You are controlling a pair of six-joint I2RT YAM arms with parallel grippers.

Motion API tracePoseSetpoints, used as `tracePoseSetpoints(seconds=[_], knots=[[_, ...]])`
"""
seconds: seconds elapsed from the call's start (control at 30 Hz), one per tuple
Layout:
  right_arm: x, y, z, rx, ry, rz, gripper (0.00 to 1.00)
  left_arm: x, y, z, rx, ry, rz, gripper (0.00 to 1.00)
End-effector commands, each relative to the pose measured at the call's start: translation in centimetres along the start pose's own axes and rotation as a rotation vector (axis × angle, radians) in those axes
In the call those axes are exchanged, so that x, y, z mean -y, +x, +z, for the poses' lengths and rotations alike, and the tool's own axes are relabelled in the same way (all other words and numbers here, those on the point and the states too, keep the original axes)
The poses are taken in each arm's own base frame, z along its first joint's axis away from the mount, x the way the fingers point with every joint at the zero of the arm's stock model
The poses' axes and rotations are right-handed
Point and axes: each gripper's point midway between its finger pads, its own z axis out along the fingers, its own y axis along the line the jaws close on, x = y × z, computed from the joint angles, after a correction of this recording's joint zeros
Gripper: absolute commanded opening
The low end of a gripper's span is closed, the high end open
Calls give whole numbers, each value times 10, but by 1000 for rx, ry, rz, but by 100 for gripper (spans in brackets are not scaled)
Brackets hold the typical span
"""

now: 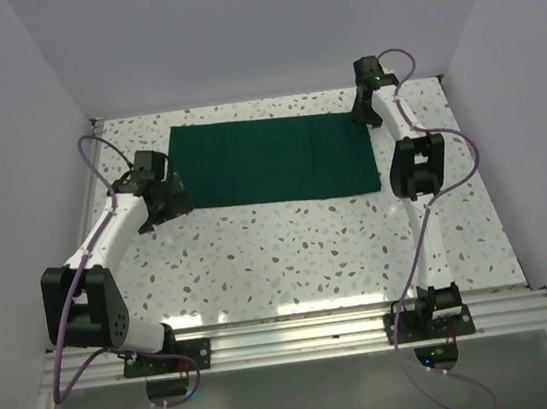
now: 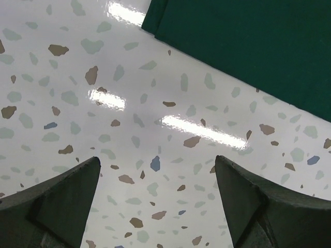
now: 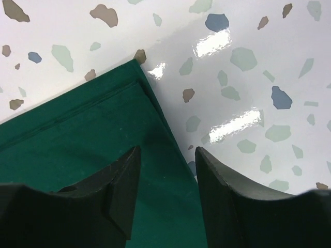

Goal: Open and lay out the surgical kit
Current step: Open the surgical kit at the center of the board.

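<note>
The dark green cloth drape (image 1: pixel 273 159) lies folded flat as a rectangle at the back of the speckled table. No steel tray or instruments show. My left gripper (image 1: pixel 174 199) is open and empty by the drape's near left corner; in the left wrist view the drape (image 2: pixel 248 46) is ahead of its fingers (image 2: pixel 67 191), over bare table. My right gripper (image 1: pixel 362 112) is open at the drape's far right corner; in the right wrist view its jaws straddle the drape's right edge (image 3: pixel 170 150), with the layered corner (image 3: pixel 135 70) ahead. It grips nothing.
White walls enclose the table on the left, back and right. The speckled tabletop (image 1: pixel 290 253) stretches from the drape to the metal rail (image 1: pixel 301 334) at the near edge, where both arm bases are bolted.
</note>
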Motion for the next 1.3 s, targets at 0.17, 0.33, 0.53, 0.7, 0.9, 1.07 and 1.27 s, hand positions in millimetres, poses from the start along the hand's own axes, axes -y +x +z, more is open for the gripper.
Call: tracePoseSetpoints(seconds=[0.17,0.33,0.53,0.7,0.9,1.07,1.27], knots=[[-3,-5,9,19,-14,11,37,-7,7,-10,4,-15,-18,96],[0,-1,12,11,-1,1,19,-9,5,-11,13,-23,-1,96],[4,4,13,-3,13,1,0,-8,0,-12,20,-23,16,96],[3,-6,-5,19,1,9,0,-6,-6,-13,34,-16,27,96],[3,-28,-42,69,-24,36,0,-1,-9,-13,46,11,30,96],[7,-35,-63,87,-27,40,0,4,-10,-14,59,43,36,96],[8,-31,-78,76,-22,21,0,8,-13,-15,77,73,47,96]])
